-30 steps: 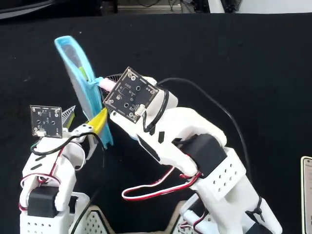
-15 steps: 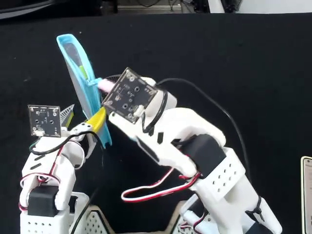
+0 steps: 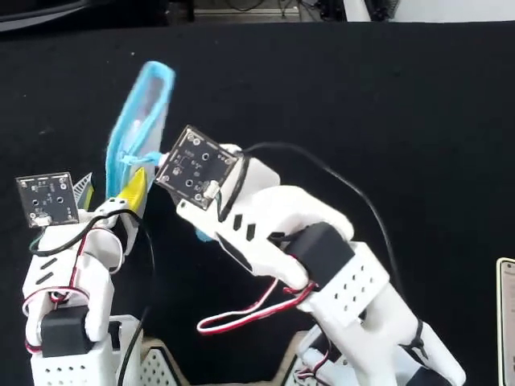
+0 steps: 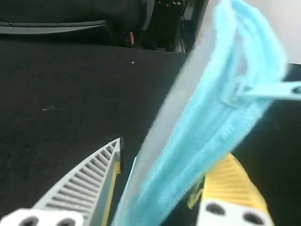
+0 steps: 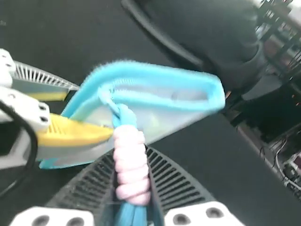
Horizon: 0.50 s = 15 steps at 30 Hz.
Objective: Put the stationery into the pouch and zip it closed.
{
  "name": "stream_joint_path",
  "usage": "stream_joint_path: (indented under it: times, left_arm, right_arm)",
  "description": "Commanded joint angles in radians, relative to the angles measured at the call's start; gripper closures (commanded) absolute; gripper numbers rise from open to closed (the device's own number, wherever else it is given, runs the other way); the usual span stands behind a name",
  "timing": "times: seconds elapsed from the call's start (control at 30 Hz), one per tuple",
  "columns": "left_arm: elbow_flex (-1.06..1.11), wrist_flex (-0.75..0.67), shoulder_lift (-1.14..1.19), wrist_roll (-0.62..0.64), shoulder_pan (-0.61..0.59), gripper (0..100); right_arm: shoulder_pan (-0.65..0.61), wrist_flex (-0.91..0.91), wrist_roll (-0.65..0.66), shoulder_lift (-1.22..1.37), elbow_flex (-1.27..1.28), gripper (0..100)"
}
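Observation:
A light blue pouch (image 3: 142, 112) with a clear side stands on edge above the black table, its top leaning right. My left gripper (image 4: 171, 150) is open around the pouch's lower end (image 4: 211, 117), grey finger (image 4: 89, 183) on one side and yellow finger (image 4: 230, 188) on the other. From above, this gripper (image 3: 113, 186) sits at the left. My right gripper (image 5: 130, 155) is shut on the pink zipper pull (image 5: 128, 162), which hangs from the pouch's zipper edge (image 5: 160, 99). Any stationery inside is too blurred to make out.
The black cloth (image 3: 362, 96) covers the whole table to the right and behind. A white flat object (image 3: 506, 322) pokes in at the right edge. The right arm's body (image 3: 322, 265) and its red and white cable (image 3: 241, 314) fill the front middle.
Both arms shifted left and the pouch swung over: its top leaned left before and now leans right. Both grippers stayed as they were.

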Motion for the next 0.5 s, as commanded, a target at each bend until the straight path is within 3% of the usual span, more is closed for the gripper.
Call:
stream_joint_path:
  times: [0.0, 0.3, 0.47]
  left_arm:
    - [-0.007, -0.02, -0.005, 0.003, 0.016, 73]
    - [0.025, -0.018, -0.005, 0.003, 0.099, 73]
    - [0.016, -0.011, -0.005, 0.009, 0.107, 95]
  right_arm:
    - [-0.005, -0.005, 0.0, -0.004, 0.035, 98.8]
    - [-0.003, -0.002, -0.002, -0.004, 0.054, 98.8]
    - [-0.006, 0.002, -0.051, -0.004, 0.091, 98.8]
